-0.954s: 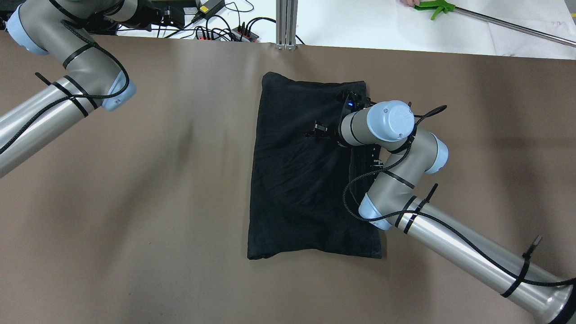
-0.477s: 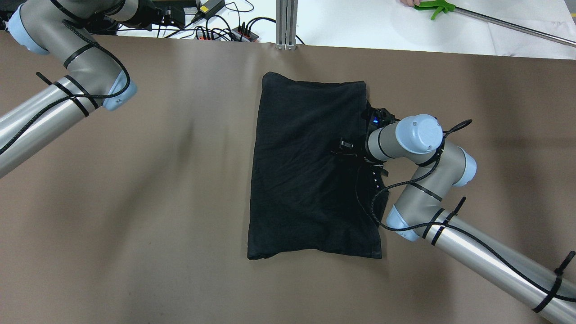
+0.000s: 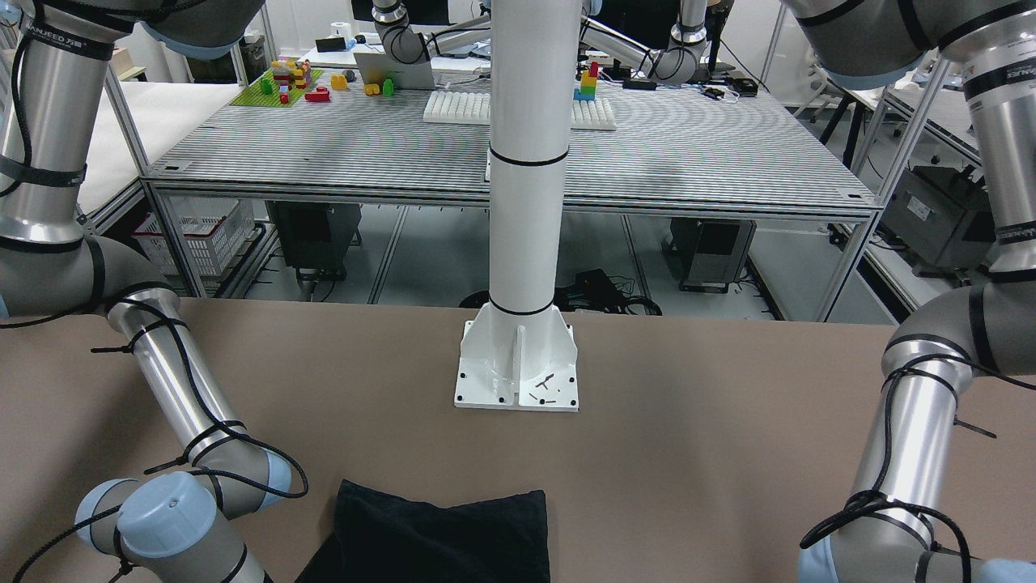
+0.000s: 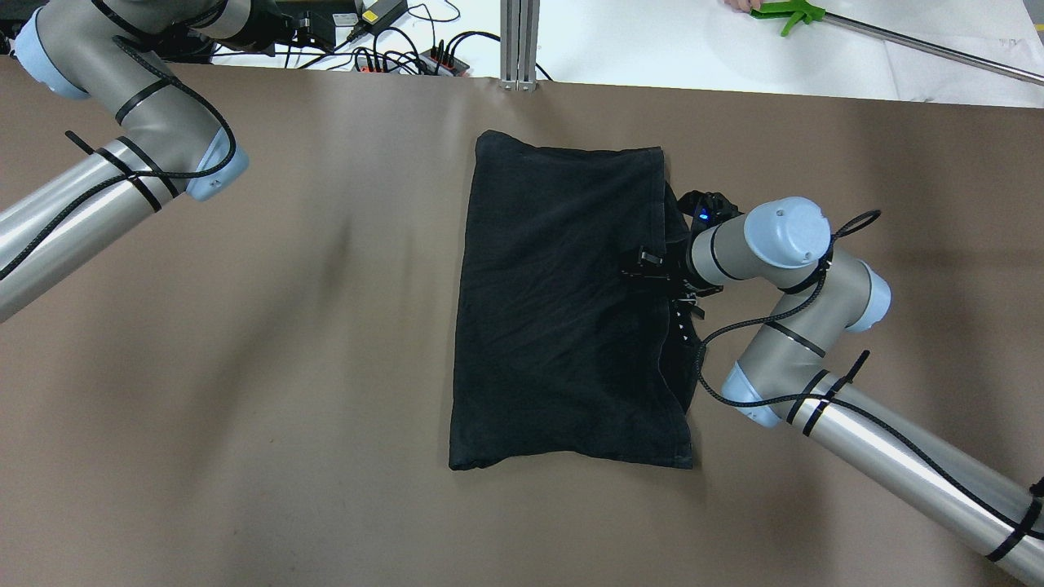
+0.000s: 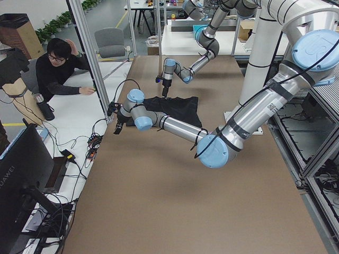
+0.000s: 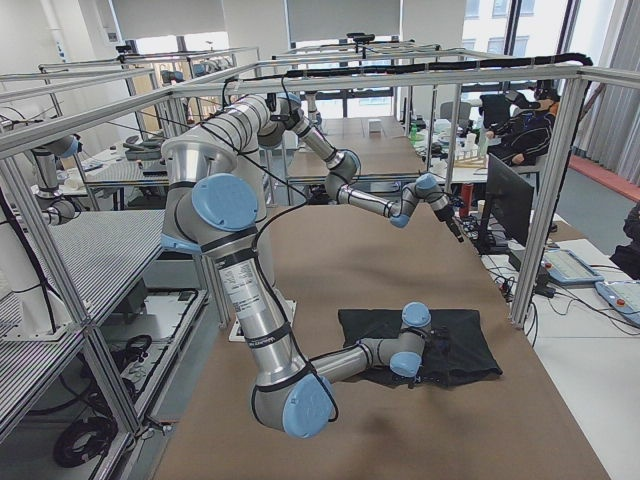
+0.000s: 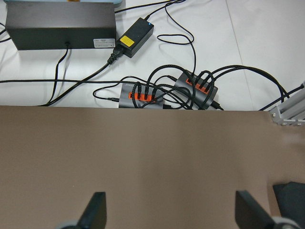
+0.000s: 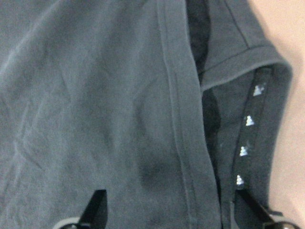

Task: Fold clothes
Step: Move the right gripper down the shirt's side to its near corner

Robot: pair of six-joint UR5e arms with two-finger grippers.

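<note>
The black garment point(image 4: 555, 310) lies flat on the brown table as an upright folded rectangle. It also shows at the bottom of the front view point(image 3: 445, 538). My right gripper point(image 4: 662, 277) is open and empty, low over the garment's right edge. In the right wrist view point(image 8: 174, 214) its fingers point(image 8: 95, 210) straddle a stitched hem band point(image 8: 183, 119), with a row of small white marks on the layer beneath. My left gripper point(image 7: 171, 214) is open and empty over bare table near the far edge, well left of the garment.
Power strips point(image 7: 167, 90), an adapter and cables lie on the white surface past the table's far edge. An aluminium post point(image 4: 519, 41) stands at that edge. The white pillar's base plate point(image 3: 518, 372) sits on the robot's side. A person point(image 5: 58, 69) sits beyond the table.
My right gripper has moved right, from over the garment's middle to its right edge, still open. The left arm has barely moved. The garment lies as before.
</note>
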